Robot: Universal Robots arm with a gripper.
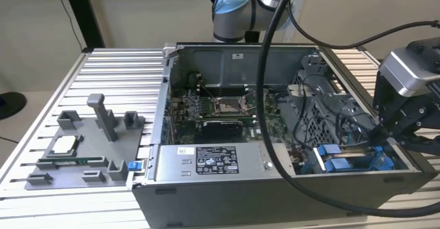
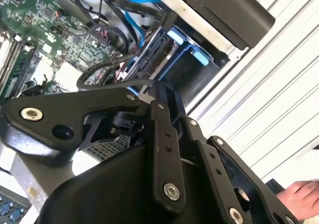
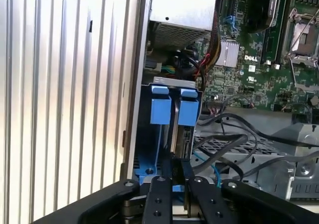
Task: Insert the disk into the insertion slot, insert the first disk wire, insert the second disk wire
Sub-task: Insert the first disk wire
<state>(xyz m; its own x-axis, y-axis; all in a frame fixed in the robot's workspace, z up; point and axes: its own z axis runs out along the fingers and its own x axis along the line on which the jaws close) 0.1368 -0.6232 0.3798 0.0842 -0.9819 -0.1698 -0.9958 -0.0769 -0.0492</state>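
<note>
The disk's bright blue caddy (image 3: 160,112) stands on edge inside the insertion slot (image 3: 148,157), at the near corner of the open computer case on the exterior view's right (image 1: 347,162). My gripper (image 3: 178,168) hovers right at the end of that bay with its fingers (image 3: 159,199) close together, shut. I cannot make out anything held between them. In the exterior view the gripper (image 1: 386,136) hangs over the blue bay. Black disk wires (image 3: 224,129) and a thin blue wire (image 3: 215,171) lie loose beside the bay. The second wrist view shows the gripper (image 2: 152,92) near a blue cable (image 2: 134,20).
A silver metal box with a sticker (image 1: 206,162) fills the case's near side, the green motherboard (image 1: 220,108) behind it. A grey fixture tray (image 1: 75,151) with small parts lies on the slatted table (image 1: 117,69). A person's hand (image 2: 304,196) shows at the table's edge.
</note>
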